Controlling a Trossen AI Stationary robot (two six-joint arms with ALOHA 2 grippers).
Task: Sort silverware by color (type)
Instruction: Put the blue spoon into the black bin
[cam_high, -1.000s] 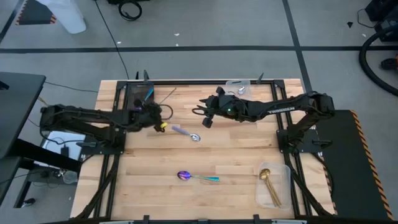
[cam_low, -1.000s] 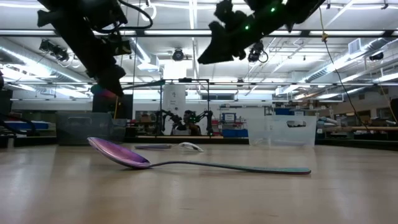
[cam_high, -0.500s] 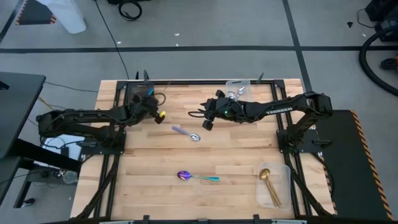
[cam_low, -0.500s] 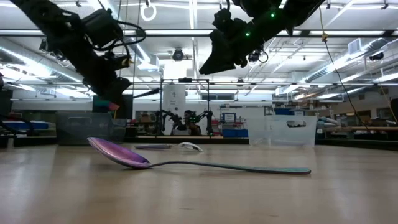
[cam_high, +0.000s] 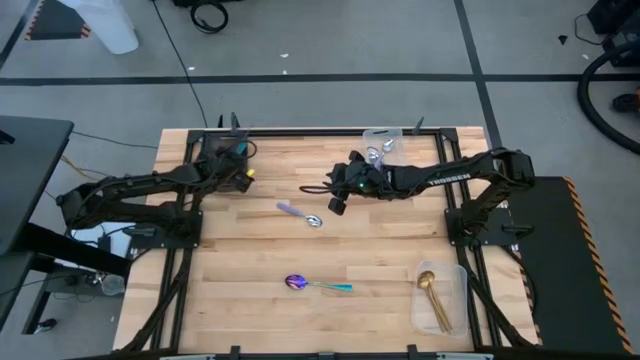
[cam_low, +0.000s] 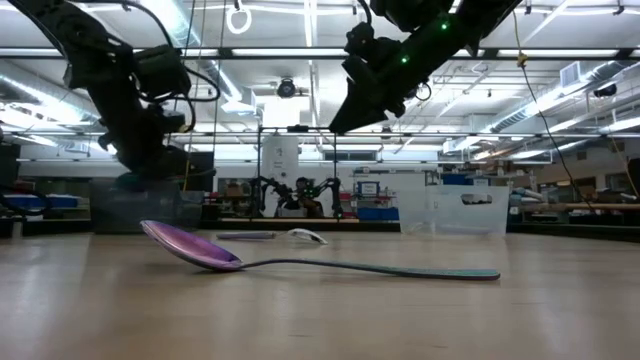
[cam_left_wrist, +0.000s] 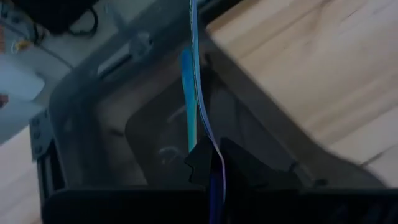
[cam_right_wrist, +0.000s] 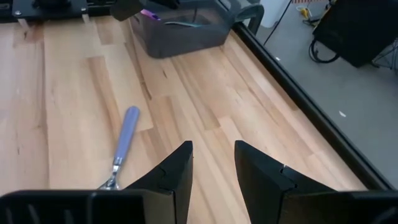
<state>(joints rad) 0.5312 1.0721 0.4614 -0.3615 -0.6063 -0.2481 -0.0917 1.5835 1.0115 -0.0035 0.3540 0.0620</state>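
Left gripper (cam_left_wrist: 208, 163) pinches a teal-handled spoon (cam_left_wrist: 188, 93) over the dark bin (cam_high: 222, 152) to drop it; right gripper (cam_right_wrist: 213, 163) hovers nearby, jaws apart.

Bare table (cam_high: 380, 240) mid; lavender spoon (cam_high: 298, 213), teal spoon (cam_high: 318, 285) obstruct.

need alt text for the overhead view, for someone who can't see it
Two dark arms over a wooden table: the left gripper over a dark bin, the right gripper open above a lavender-handled spoon. Nearer the front lie a purple-bowled teal spoon and gold spoons in a clear bin.
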